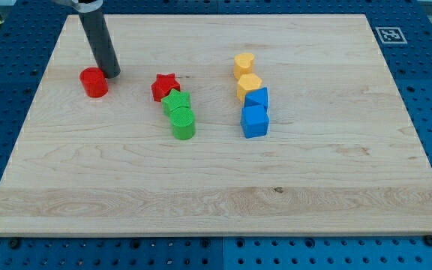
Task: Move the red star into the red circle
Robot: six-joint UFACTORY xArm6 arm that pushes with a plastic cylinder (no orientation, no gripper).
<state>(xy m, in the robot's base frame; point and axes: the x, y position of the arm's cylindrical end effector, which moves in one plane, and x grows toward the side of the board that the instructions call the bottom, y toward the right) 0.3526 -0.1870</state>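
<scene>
The red star (165,86) lies on the wooden board left of centre, touching the upper green block (176,103) at its lower right. The red circle (94,82) is a round red block near the board's upper left. My tip (112,74) rests on the board just right of the red circle, close to or touching it, and well left of the red star. The dark rod rises from the tip toward the view's top left.
A green round block (184,123) sits just below the other green block. A yellow heart-like block (244,64) and a yellow block (249,85) stand above two blue blocks (256,100) (253,121). A marker tag (389,34) is at the board's top right corner.
</scene>
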